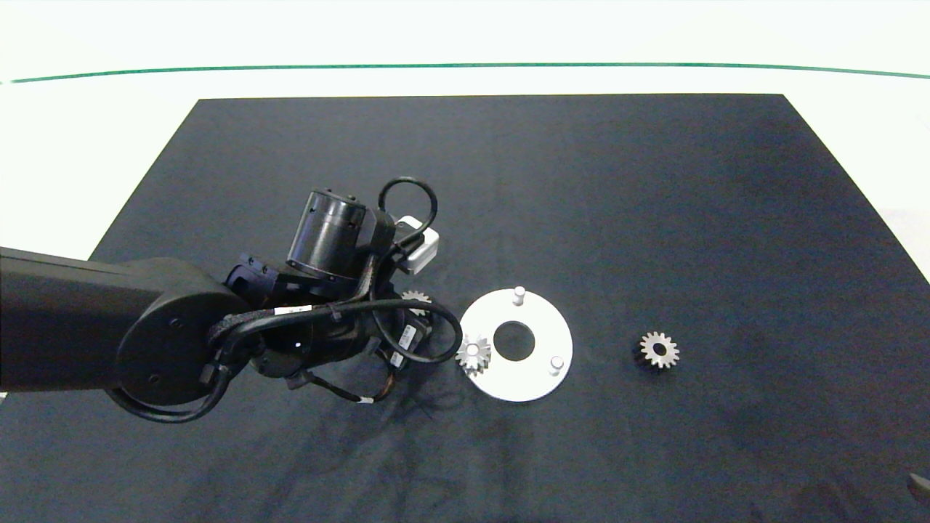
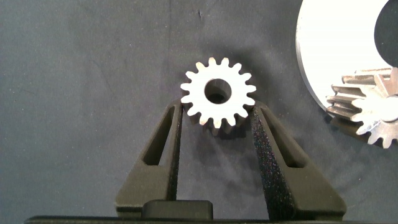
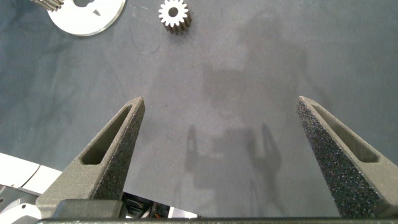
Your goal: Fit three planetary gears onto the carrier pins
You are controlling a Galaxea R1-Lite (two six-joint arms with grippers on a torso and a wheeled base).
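Gears and disc lie on a black mat [image 1: 654, 218]. Left arm [image 1: 109, 327] reaches in from the left. White disc [image 1: 538, 378] sits mid-mat, one gear [image 1: 473, 354] seated on its left pin; two pins [image 1: 519, 294] stand bare. Left gripper [image 2: 217, 121] straddles a second gear [image 2: 217, 92] just left of the disc, fingers [image 2: 174, 134] apart beside its teeth. Third gear [image 1: 660, 350] lies right of the disc. Right gripper [image 3: 221, 102] hangs wide open above bare mat, near-right.

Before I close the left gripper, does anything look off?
Nothing stands out. One gear sits on its carrier pin on the white disc; another lies flat between the open left gripper fingers; the third lies on the mat.
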